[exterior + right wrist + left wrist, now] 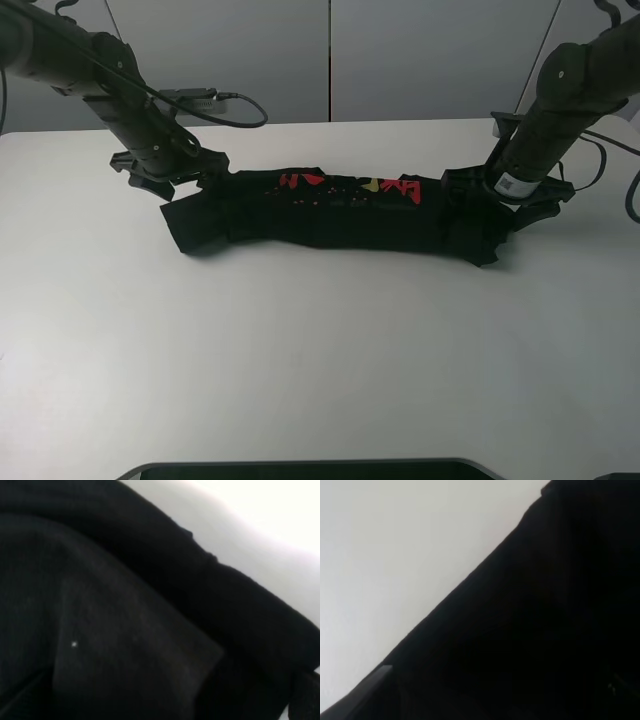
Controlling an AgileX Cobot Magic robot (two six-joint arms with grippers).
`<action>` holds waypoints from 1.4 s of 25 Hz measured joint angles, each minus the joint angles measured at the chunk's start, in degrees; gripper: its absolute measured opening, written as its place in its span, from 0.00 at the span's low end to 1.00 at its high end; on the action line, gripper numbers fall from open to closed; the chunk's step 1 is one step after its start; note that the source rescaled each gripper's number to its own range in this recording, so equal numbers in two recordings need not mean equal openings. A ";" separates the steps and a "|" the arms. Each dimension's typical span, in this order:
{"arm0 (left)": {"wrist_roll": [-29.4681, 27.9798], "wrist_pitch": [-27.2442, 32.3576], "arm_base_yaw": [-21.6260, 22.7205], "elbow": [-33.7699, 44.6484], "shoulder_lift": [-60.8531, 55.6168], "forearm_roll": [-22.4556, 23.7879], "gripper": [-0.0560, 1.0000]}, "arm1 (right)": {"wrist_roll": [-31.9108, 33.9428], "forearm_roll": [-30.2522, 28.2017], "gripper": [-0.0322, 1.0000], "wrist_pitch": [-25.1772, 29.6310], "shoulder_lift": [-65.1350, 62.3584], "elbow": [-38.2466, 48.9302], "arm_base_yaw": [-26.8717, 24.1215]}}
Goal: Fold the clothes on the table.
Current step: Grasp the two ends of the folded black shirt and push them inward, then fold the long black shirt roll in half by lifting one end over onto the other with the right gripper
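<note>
A black garment (330,215) with red and yellow print lies gathered into a long strip across the far middle of the white table (300,350). My left gripper (200,183) is down at its left end. My right gripper (470,190) is down at its right end. The cloth runs between them along its far edge, and loose flaps hang at both ends. Both grippers are wide open at the cloth. Black cloth fills most of the left wrist view (545,630) and the right wrist view (125,630), and dark fingertips show at the bottom corners there.
A black cable (240,105) loops off the left arm above the table's far edge. A dark rounded object (300,470) sits at the table's near edge. Grey wall panels stand behind the table.
</note>
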 joint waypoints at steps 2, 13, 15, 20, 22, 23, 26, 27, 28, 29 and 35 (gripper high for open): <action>0.39 0.00 0.00 0.00 0.09 0.00 0.99 | 0.00 0.00 1.00 0.00 0.44 -0.14 0.00; 1.06 0.00 0.00 0.00 0.09 0.00 0.99 | -0.16 0.29 0.65 -1.07 0.91 -0.37 0.00; 1.10 0.00 0.00 0.00 0.09 0.00 0.99 | -0.59 1.24 0.51 -1.19 0.91 -0.37 0.00; 1.45 0.00 0.00 0.00 0.09 0.00 0.99 | -3.28 3.99 0.23 -1.19 0.91 -0.41 0.00; 1.95 0.00 0.00 0.00 0.09 0.00 0.99 | -4.44 4.35 0.23 -1.19 0.91 -0.50 0.00; 2.35 0.00 0.00 0.00 0.09 0.00 0.99 | -4.95 4.49 0.23 -0.87 0.91 -0.50 0.00; 2.35 0.14 0.00 0.00 0.09 0.00 0.99 | -6.64 4.49 0.23 0.22 0.91 -0.50 0.00; 2.35 0.34 0.00 0.00 0.09 0.00 0.99 | -6.94 4.31 0.23 0.70 0.79 -0.50 0.00; 2.35 0.73 0.00 0.00 0.09 0.00 0.99 | -7.09 4.05 0.23 1.55 0.41 -0.50 0.00; 2.95 1.15 0.00 0.00 0.09 0.00 0.99 | -7.20 3.34 0.23 2.64 -0.21 -0.50 0.00; 4.02 2.99 0.00 0.00 0.09 0.08 0.99 | -7.42 1.03 0.23 6.29 -7.14 -0.38 0.00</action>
